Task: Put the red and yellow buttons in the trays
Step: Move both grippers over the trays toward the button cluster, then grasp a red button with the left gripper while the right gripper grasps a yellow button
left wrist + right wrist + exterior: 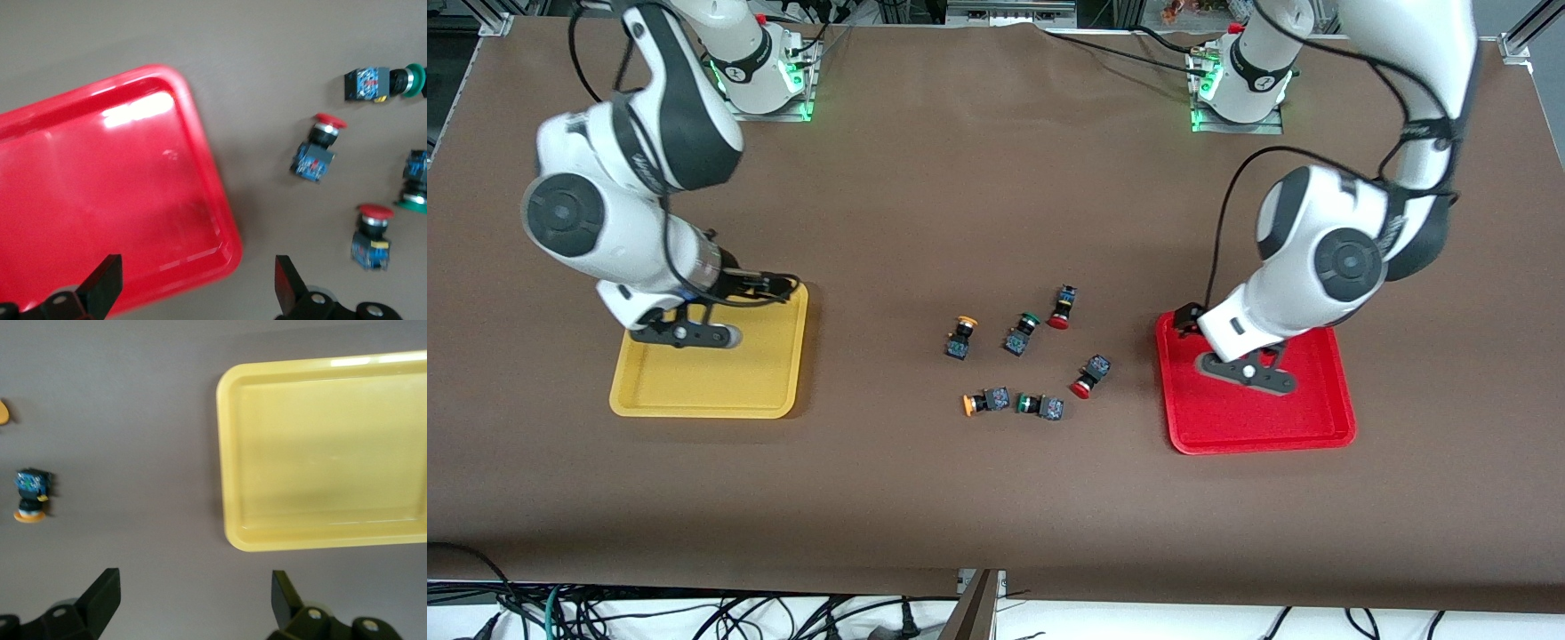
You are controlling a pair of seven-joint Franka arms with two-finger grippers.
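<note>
The yellow tray (pixel 720 391) lies toward the right arm's end of the table and the red tray (pixel 1263 422) toward the left arm's end; both are empty. Between them lie two yellow-capped buttons (pixel 961 338) (pixel 984 402) and two red-capped buttons (pixel 1062 308) (pixel 1090 376). My right gripper (pixel 685 333) hovers open and empty at the yellow tray's (pixel 327 453) edge; two yellow buttons show in its wrist view, one only in part. My left gripper (pixel 1249 373) hovers open and empty over the red tray's (pixel 100 193) corner, with both red buttons (pixel 317 147) (pixel 371 237) in its wrist view.
Two green-capped switches (pixel 1022 332) (pixel 1040 406) lie among the buttons, close beside the yellow and red ones. All six lie tipped on their sides in a loose cluster at the middle of the brown table.
</note>
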